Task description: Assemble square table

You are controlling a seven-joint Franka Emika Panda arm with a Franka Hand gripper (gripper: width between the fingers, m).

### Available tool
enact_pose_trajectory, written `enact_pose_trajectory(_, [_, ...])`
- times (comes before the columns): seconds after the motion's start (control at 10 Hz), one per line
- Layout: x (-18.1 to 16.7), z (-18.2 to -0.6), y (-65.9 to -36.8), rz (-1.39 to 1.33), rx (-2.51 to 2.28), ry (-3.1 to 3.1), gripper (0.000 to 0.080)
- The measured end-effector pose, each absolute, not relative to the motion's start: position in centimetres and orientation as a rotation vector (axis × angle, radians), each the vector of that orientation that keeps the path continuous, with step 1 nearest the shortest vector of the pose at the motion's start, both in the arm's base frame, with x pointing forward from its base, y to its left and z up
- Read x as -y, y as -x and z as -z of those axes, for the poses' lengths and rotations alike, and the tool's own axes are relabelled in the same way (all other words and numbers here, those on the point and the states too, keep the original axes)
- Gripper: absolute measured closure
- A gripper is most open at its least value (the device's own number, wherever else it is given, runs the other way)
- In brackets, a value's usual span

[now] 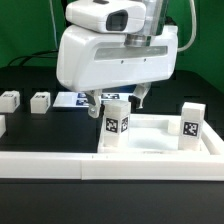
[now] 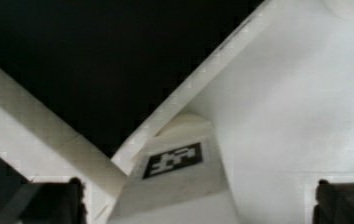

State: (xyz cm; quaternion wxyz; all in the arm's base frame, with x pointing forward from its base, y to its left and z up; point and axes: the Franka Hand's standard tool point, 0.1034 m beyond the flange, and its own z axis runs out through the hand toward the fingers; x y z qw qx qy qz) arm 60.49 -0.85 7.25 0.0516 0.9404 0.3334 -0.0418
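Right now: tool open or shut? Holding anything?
Tool: open, holding nothing. A table leg stands in line with the gap between its fingers, not gripped.

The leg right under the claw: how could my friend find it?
Find the big white square slab with a raised rim. Two tagged legs stand in it; pick the leg on the exterior view's left, directly beneath the claw. The other leg has nothing above it.

Arm end: glossy white rounded plastic gripper housing point(image 1: 115, 55); white-grey boxy module point(image 1: 112, 15) on top; two short light-grey fingers point(image 1: 94, 100) underneath.
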Motion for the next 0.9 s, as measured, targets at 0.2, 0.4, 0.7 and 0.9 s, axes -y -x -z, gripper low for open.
enact_pose_trajectory(0.2, [1.2, -7.1, -60.5, 0.127, -1.004, -2.862, 0.0151])
enact_pose_trajectory(0.4, [1.3, -7.1, -60.5, 0.124, -0.953, -2.878, 0.0246])
enact_pose_trajectory(0.7, [1.3, -7.0, -59.9, 0.151, -0.710, -2.947, 0.0456])
enact_pose_trajectory(0.9, [1.6, -7.0, -59.3, 0.190, -0.633, -2.957, 0.0455])
